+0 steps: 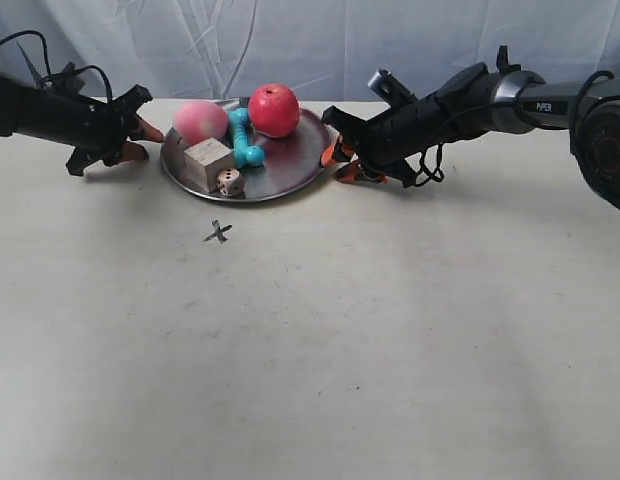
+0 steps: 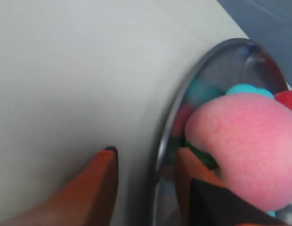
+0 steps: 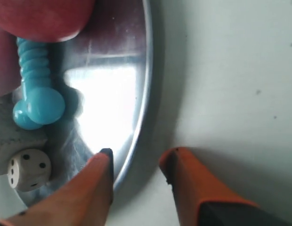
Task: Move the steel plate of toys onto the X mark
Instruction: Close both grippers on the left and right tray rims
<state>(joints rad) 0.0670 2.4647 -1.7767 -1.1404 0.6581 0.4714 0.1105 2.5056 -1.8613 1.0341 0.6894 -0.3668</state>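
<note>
The steel plate (image 1: 290, 170) rests on the table at the back, carrying a red apple (image 1: 274, 109), a pink peach ball (image 1: 200, 121), a teal bone (image 1: 243, 138), a wooden cube (image 1: 208, 163) and a die (image 1: 229, 181). The X mark (image 1: 219, 232) lies just in front of it, uncovered. My left gripper (image 2: 146, 162) is open and straddles the plate's rim (image 2: 166, 136), one finger inside by the peach ball (image 2: 245, 146). On the opposite side my right gripper (image 3: 136, 160) is open astride the rim (image 3: 145, 94), by the empty part of the plate.
A wrinkled pale cloth backdrop (image 1: 310, 40) hangs behind the table. The pale tabletop (image 1: 340, 350) stretches in front of the plate toward the near edge. Both arms reach in low from the sides at the back.
</note>
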